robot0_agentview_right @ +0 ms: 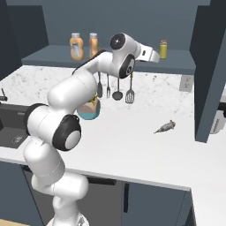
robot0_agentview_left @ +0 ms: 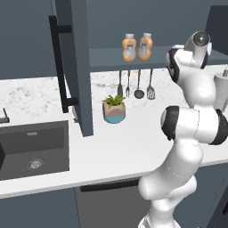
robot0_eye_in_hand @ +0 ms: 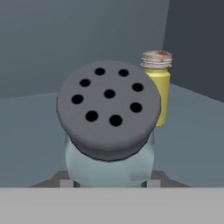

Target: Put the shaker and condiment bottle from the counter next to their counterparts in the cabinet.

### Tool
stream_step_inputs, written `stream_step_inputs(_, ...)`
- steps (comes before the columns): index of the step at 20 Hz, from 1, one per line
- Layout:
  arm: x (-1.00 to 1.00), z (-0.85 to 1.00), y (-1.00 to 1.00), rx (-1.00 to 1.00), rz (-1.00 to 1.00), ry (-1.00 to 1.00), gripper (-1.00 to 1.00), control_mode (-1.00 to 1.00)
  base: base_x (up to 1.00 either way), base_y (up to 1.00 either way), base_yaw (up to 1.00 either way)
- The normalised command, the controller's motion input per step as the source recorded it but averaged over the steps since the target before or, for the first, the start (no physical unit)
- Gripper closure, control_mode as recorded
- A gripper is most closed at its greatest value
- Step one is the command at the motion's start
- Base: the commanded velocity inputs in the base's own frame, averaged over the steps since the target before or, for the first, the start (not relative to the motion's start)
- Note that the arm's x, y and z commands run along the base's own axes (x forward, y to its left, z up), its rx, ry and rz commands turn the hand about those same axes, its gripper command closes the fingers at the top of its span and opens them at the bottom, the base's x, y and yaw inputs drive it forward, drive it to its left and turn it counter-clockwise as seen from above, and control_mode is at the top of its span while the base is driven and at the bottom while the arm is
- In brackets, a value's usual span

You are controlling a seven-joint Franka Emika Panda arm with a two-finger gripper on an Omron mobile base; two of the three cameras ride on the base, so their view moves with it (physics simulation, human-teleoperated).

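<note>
— Where's the shaker (robot0_eye_in_hand: 109, 127)?
— Clamped between my well-parted fingers, over the cabinet (robot0_agentview_right: 176, 62) shelf, the yellow-green shaker (robot0_eye_in_hand: 158, 85) just beyond.
— The risk?
— I think pushing further forward could topple that one.
— Feel?
— Smooth pale cylinder, grey holed cap.

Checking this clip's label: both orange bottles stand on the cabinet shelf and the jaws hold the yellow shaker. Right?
Not quite. The hand view shows the jaws holding the pale teal shaker with the grey cap; the yellow shaker stands behind it. Both orange bottles do stand on the cabinet shelf.
</note>
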Motion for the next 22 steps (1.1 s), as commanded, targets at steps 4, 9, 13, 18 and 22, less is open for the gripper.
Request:
stream_step_inputs(4,0.33,0.00,-0.04,0.00,0.00,0.10,1.00,-1.00,0.00,0.00,0.00)
stream_step_inputs(9,0.26,0.00,-0.07,0.00,0.00,0.13,1.00,-1.00,0.00,0.00,0.00)
stream_step_inputs(13,0.03,0.00,-0.12,0.00,0.00,0.10,1.00,-1.00,0.00,0.00,0.00)
stream_step_inputs(18,0.00,0.00,-0.17,0.00,0.00,0.07,1.00,-1.00,0.00,0.00,0.00)
stream_step_inputs(22,0.08,0.00,-0.10,0.00,0.00,0.07,1.00,-1.00,0.00,0.00,0.00)
